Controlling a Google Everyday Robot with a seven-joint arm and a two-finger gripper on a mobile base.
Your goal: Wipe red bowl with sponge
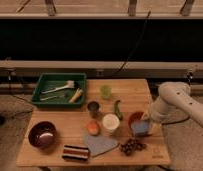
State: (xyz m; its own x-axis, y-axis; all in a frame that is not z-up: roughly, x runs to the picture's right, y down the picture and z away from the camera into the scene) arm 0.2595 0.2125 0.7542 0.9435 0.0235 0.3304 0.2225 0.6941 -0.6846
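The red bowl (134,118) sits on the wooden table (60,125) at the right, beside the white cup (110,123). The blue-grey sponge (141,128) is held over the bowl and covers most of its interior. My gripper (146,121) reaches down from the white arm (175,97) on the right and is shut on the sponge, holding it above the bowl. The bowl's near rim is hidden behind the sponge.
A green tray (44,78) with utensils stands at the back left. A maroon bowl (42,134), a striped block (76,152), a grey-blue cloth (100,145), grapes (131,146), an orange fruit (93,128), a dark cup (94,107), a green fruit (106,91) and a green vegetable (118,109) are spread over the table.
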